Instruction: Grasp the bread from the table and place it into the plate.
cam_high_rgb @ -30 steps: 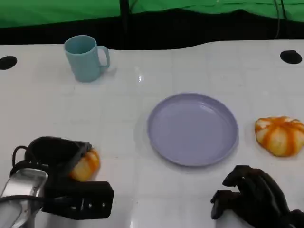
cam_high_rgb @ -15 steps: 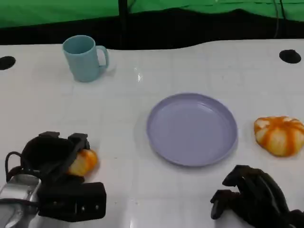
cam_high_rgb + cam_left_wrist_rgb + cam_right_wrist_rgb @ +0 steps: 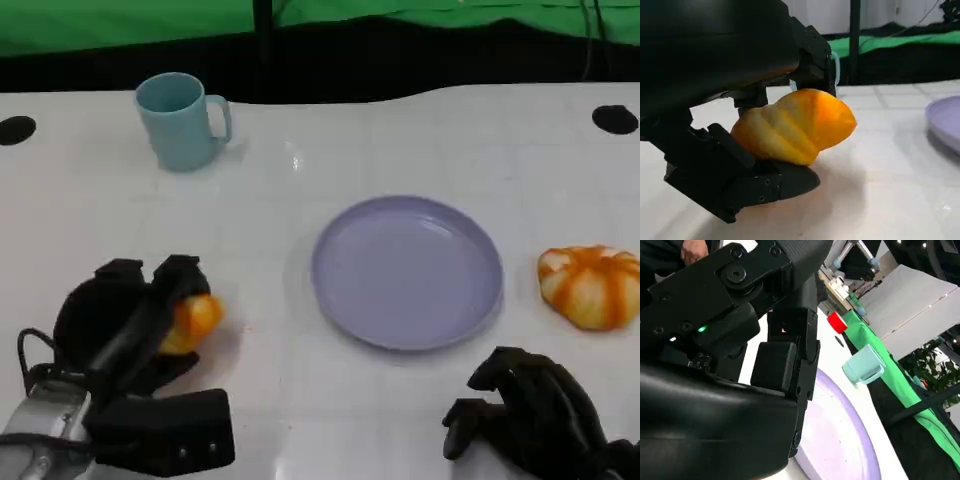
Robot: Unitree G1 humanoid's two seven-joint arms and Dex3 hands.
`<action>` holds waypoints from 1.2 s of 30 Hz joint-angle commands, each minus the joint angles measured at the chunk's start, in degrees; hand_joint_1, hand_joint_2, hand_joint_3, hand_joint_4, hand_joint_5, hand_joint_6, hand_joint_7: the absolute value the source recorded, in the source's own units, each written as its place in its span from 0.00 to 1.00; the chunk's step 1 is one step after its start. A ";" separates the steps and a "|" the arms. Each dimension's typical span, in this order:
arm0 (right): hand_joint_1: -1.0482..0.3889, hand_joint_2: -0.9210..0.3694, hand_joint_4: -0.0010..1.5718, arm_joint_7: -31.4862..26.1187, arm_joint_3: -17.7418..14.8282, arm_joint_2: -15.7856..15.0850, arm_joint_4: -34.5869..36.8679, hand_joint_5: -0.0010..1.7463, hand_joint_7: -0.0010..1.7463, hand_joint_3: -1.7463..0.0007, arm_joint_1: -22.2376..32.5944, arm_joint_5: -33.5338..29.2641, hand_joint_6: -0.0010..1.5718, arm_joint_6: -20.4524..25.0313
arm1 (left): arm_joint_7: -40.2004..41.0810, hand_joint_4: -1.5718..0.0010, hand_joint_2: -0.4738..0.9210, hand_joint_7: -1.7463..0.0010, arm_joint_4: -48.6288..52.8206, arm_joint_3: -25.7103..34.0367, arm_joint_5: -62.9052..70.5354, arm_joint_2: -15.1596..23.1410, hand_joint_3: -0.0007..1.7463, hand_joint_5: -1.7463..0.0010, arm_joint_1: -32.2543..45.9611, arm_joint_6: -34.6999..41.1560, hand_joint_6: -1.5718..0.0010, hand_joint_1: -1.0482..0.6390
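Right hand [image 3: 740, 355] takes up most of the shot, fingers hanging in front of the purple plate [image 3: 840, 435], with a blue mug [image 3: 863, 365] further off.

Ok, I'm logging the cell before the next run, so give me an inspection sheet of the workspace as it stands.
Surface: white table, with black round marks at its far left and far right.
Job's things: one bread gripped by the left hand; the left wrist view shows it between the fingers above the table. Purple plate holds nothing. A second bread lies right of the plate, apart from it.
Clutter: light blue mug, upright, far left.
Hands: left holds bread; right hand hovers near the table's front edge, fingers curled, holding nothing.
Cables: black cable loops at the left wrist.
Surroundings: green backdrop behind the table.
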 commanded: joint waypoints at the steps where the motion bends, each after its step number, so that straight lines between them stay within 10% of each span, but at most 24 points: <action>1: 0.00 0.16 1.00 -0.23 -0.20 -0.40 -0.30 0.42 0.23 1.00 -0.29 0.07 1.00 -0.61 | 0.83 0.58 0.68 0.00 -0.77 1.08 -0.66 0.91 0.66 0.00 0.92 -0.21 0.74 0.47; 32: 0.00 0.16 1.00 0.60 -0.39 -0.99 1.26 0.43 0.23 1.00 -0.54 -0.08 1.00 -1.19 | 3.45 0.49 0.79 0.00 12.71 -3.52 -2.67 -12.68 0.44 0.00 -19.85 -9.62 0.64 0.46; 36: 0.00 0.16 1.00 0.53 -0.42 -0.89 0.95 0.42 0.22 1.00 -0.35 0.20 1.00 -0.92 | 0.69 0.49 0.78 0.16 15.91 -4.55 -2.91 -15.10 0.47 0.00 -23.58 -8.76 0.55 0.46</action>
